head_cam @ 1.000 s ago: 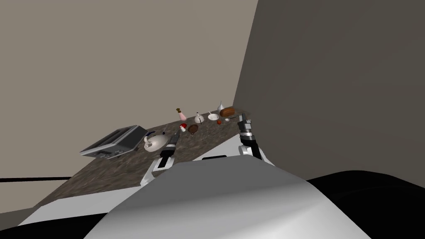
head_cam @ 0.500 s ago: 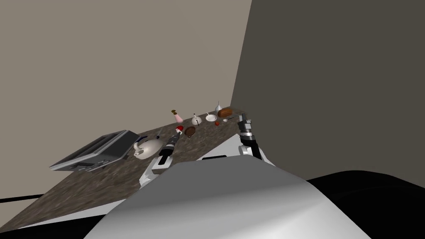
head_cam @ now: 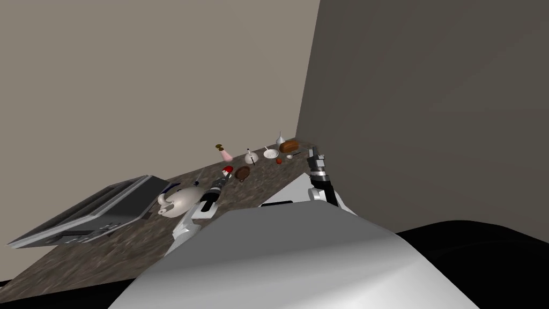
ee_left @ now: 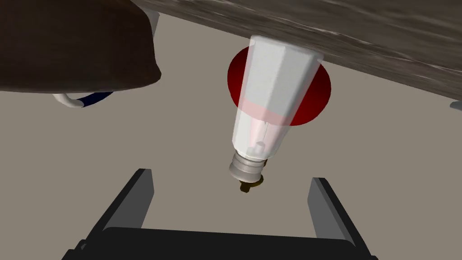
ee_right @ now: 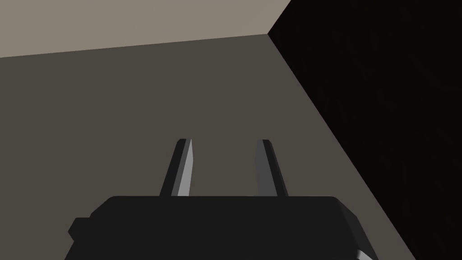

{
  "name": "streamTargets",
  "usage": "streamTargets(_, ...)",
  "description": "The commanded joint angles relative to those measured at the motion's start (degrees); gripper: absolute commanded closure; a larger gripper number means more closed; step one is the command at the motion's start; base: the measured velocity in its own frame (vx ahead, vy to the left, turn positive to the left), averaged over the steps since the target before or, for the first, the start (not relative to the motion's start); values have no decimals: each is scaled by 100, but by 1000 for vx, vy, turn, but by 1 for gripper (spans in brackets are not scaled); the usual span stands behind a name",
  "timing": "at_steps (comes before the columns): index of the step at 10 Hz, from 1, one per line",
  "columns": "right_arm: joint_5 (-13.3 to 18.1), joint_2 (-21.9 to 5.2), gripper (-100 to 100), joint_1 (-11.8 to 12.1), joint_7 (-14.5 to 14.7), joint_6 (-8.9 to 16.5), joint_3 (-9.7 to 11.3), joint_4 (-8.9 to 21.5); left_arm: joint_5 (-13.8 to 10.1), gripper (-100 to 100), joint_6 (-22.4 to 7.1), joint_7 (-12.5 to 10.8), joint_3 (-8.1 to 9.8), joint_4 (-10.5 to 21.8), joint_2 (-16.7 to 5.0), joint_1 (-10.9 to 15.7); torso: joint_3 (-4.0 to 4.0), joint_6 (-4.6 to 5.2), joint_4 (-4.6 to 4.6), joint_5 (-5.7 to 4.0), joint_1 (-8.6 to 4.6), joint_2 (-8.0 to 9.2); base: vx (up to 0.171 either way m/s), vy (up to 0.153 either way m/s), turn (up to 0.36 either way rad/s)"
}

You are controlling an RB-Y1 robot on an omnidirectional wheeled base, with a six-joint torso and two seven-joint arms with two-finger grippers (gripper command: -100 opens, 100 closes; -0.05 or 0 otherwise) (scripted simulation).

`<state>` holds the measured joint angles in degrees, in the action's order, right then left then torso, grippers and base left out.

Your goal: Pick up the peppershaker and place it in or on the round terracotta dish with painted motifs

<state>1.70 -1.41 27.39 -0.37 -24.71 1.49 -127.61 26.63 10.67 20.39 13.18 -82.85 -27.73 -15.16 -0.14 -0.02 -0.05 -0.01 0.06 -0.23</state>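
Observation:
The peppershaker (ee_left: pixel 270 104) is a pale, see-through tapered jar with a grey metal cap, and a red round shape shows behind it. It stands on the dark mottled counter (head_cam: pixel 268 182), where it looks small, red and white (head_cam: pixel 227 170). My left gripper (ee_left: pixel 230 175) is open. The shaker's cap sits just beyond its fingertips, in line with the gap between them. The round dark brown dish (head_cam: pixel 242 173) lies right beside the shaker and looms large by the left gripper (ee_left: pixel 76 45). My right gripper (head_cam: pixel 313 152) is held up near the right wall, open with nothing between its fingers (ee_right: pixel 224 142).
A grey toaster (head_cam: pixel 91 209) and a white teapot (head_cam: pixel 179 199) stand left of my left arm. Farther back are a pink vase (head_cam: pixel 225 154), a white bowl (head_cam: pixel 271 154), a small red thing (head_cam: pixel 279 160) and a brown loaf (head_cam: pixel 288 145). A dark wall bounds the counter's right end.
My head view has swung, so the toaster, the teapot and the small items slid left and down. The left gripper stays just short of the shaker. The right arm is unchanged.

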Motion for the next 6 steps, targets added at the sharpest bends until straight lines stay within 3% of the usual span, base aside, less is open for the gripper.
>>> streamTargets(1, 0, 0, 0, 0, 0, 0, 0, 0, 102, -100, -116, 173, 8, 188, -64, 82, 0, 0, 0, 0, 0, 0, 60, 0, -59)
streamTargets(3, 0, 0, 0, 0, 0, 0, 0, 0, 219, -100, -279, 347, -5, 429, -244, 142, 0, 1, 0, -1, -8, -1, 73, -11, -82)
streamTargets(4, 0, 0, 0, 0, 0, 0, 0, 0, 185, -100, -190, 298, 14, 407, -197, 143, -2, 1, -1, -1, -7, -3, 34, 1, -17)
streamTargets(5, 0, 0, 0, 0, 0, 0, 0, 0, 190, 0, -205, 315, 13, 423, -206, 149, 5, -1, 1, 0, -6, 9, 6, 0, 3)
streamTargets(6, 0, 0, 0, 0, 0, 0, 0, 0, 177, -100, -167, 340, 198, 685, -228, 264, 11, -1, 4, -1, -6, 20, -44, -3, -268)
